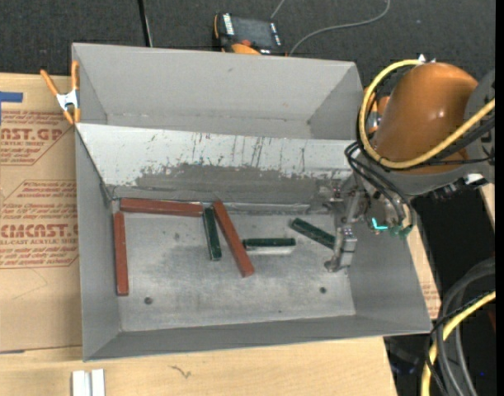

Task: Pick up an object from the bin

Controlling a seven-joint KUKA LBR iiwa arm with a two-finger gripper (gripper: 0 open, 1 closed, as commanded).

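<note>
1. I have the gripper (341, 258) low over the floor of the bin (276, 295), at the end nearest the arm. I cannot tell whether it is released or clenched. I see nothing held in it.
2. The nearest thing is a short dark green stick (313, 233). It lies flat and tilted just beside the gripper, on the side away from the arm.
3. Handling, as I judge it: stiff, light and smooth. It is likely to skid on bare metal. I would grip it across its narrow width at mid-length.
4. Farther out lies a second green stick (268, 242). Beyond it, a slanted red-brown stick (233, 239) lies against a third green stick (212, 234).
5. Farthest from the gripper are two long red-brown sticks (120, 254), set against the bin walls.
</note>
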